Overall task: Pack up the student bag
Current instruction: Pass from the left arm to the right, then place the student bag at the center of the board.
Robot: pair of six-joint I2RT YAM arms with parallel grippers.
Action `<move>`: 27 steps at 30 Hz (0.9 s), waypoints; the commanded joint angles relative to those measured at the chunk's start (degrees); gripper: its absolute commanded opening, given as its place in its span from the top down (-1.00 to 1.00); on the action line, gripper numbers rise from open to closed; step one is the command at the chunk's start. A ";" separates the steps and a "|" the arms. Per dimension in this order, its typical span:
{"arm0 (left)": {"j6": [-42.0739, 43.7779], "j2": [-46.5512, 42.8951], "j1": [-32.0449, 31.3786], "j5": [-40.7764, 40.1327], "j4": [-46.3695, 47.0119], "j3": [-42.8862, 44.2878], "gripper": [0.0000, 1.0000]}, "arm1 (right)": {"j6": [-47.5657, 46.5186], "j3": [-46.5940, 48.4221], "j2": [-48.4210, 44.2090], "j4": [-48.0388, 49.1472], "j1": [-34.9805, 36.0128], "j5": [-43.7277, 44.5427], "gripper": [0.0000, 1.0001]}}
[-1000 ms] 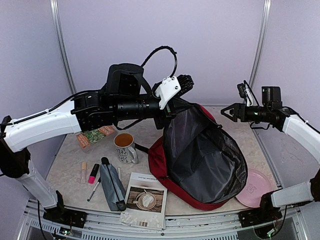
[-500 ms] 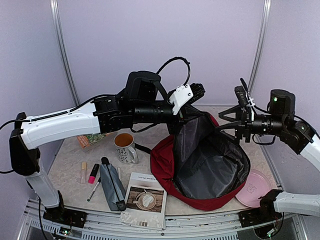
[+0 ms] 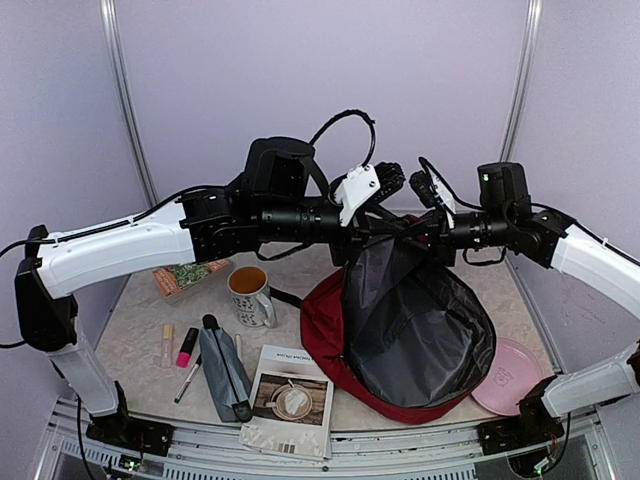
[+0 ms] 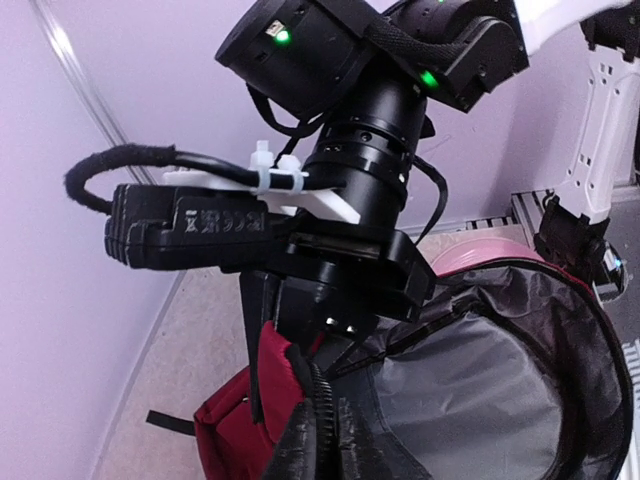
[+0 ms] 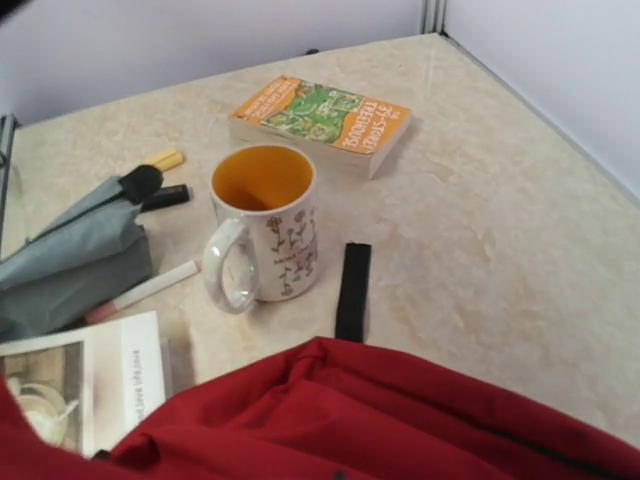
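The notebook [image 3: 290,398], pouch [image 3: 225,372] and mug [image 3: 250,293] are lying at the near left of the counter [image 3: 135,335]. The bag [image 3: 395,350] is sitting middle-right, mouth lifted. The left gripper [image 3: 370,234] is letting go of its rim. The right gripper [image 3: 406,230] is sitting beside it, jaws hidden. Next, I think: leaving the rim to the right gripper. The arms are crowding there.

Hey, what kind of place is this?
Probably a robot lab test booth: partition walls on metal posts enclose a table, the left arm and right arm are bolted at its near edge, and the student bag sits on it.
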 commanded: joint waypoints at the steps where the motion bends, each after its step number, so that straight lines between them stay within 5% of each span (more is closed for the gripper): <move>1: -3.16 -4.14 1.26 2.53 -0.31 0.50 -0.06 | 1.15 2.29 -0.84 3.60 -0.46 8.28 1.00; 4: -3.50 -6.89 1.67 -0.69 -1.58 -1.88 -0.92 | 5.64 2.50 -0.92 9.41 -4.98 9.33 1.00; 5: -3.63 -8.08 2.03 -1.83 -1.74 -3.07 -0.97 | 7.78 3.36 -0.08 11.24 -6.39 9.95 1.00; 15: -12.60 -19.78 13.26 -10.66 -3.50 -13.15 -0.98 | 22.09 19.82 13.69 26.15 -10.10 28.37 1.00; 27: -31.21 -20.96 36.41 -2.59 -1.93 -26.83 -0.98 | 22.82 7.99 14.64 29.53 -14.18 13.98 1.00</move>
